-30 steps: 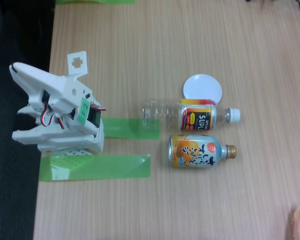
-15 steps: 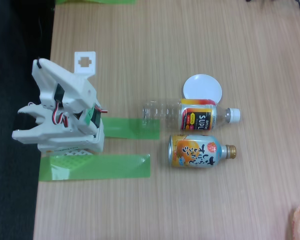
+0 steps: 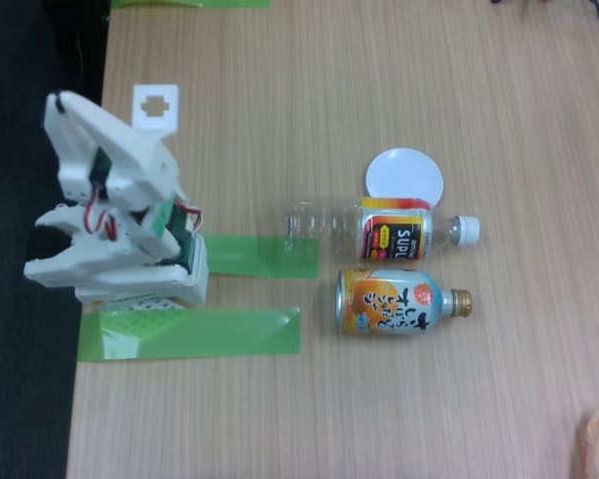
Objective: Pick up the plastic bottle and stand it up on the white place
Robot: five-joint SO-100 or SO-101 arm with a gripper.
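Two bottles lie on their sides on the wooden table: the clear plastic bottle with its white cap pointing right in the fixed view, and just below it the orange drink can-bottle. The round white disc sits just above the plastic bottle, touching or almost touching its label. Far to the left, the white robot arm stands folded by two green tape strips, well apart from the bottles, and I cannot tell if its pincer is apart or together.
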